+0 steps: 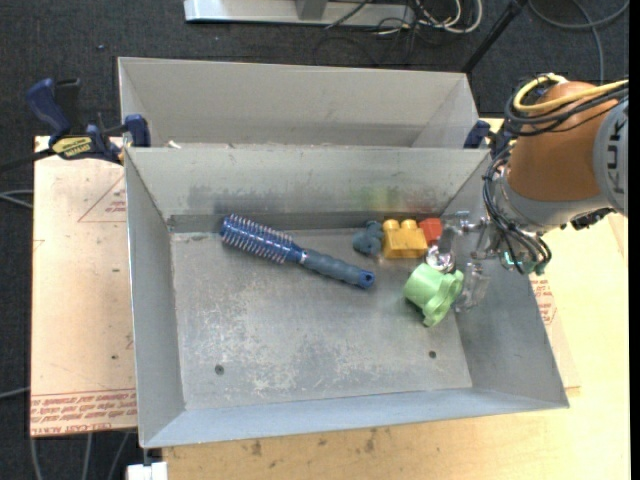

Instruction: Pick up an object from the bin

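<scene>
My gripper (455,273) is low at the bin's right side, open, on the upper right edge of a light green plastic piece (430,295). One fingertip (438,259) stands just above that piece and the other (471,288) at its right side, touching or nearly touching it. Just up and left of the gripper, against the back wall, lie a yellow toy block (402,239), a small red block (430,232) and a little grey-blue piece (368,240).
A blue hairbrush (290,251) lies slanted across the bin's middle, bristle head to the left. The bin's sloped right wall rises close behind the gripper. The orange-covered arm hangs over the right rim.
</scene>
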Controlling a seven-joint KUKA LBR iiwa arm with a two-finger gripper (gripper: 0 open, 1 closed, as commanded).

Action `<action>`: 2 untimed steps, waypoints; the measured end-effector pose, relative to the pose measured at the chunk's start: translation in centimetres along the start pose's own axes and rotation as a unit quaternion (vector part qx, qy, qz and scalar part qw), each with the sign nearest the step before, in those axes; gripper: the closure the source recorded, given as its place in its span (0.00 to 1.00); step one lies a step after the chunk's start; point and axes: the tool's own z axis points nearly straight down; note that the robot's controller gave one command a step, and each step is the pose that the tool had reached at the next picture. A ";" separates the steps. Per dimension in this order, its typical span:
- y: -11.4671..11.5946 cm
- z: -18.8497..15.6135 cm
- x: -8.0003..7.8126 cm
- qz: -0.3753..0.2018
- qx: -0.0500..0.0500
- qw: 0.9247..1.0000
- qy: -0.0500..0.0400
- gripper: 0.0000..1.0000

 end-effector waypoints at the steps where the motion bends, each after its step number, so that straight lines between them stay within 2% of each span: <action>1: -0.2 7.6 1.6 0.069 -0.001 0.998 0.001 0.00; 2: -0.3 7.3 1.3 0.069 0.000 0.998 -0.004 1.00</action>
